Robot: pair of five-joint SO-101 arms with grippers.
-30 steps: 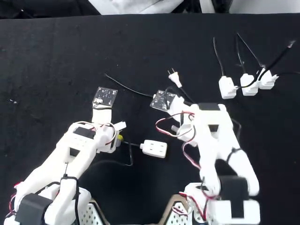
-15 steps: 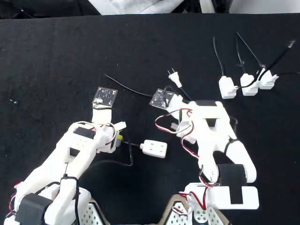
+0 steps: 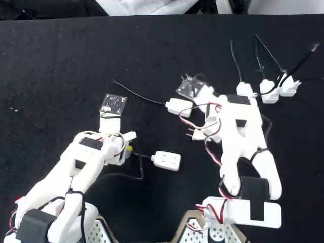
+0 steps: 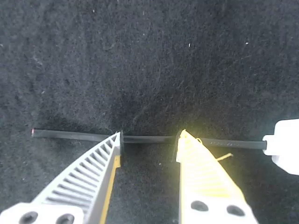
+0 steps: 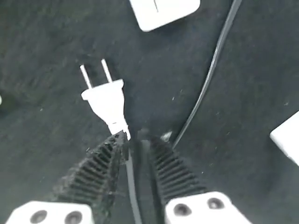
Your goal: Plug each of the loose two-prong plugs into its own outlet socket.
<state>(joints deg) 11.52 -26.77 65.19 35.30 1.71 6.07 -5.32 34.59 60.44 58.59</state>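
Note:
A loose white two-prong plug (image 5: 105, 100) lies flat on the black cloth, prongs pointing away from my right gripper (image 5: 136, 139). Its thin black cord runs back between the two dark fingers, which stand a narrow gap apart just behind the plug body. A white outlet block (image 3: 178, 106) lies just beside that gripper (image 3: 191, 87). My left gripper (image 4: 149, 137) hovers open over a black cable (image 4: 74, 136), both fingertips over it at two points along its length. That cable leads to a white block (image 4: 282, 144). In the high view the left gripper (image 3: 114, 104) sits at centre left.
Another white outlet block (image 3: 167, 160) lies between the arms on its own cable. Three white blocks (image 3: 268, 91) with black cords stand in a row at the back right. A white block (image 5: 163, 9) lies beyond the plug. The black cloth (image 3: 61, 61) covers the table.
The right arm swung from the middle toward the back right, and its gripper now sits over the loose plug. This uncovered the outlet block beside it. The left arm stayed still.

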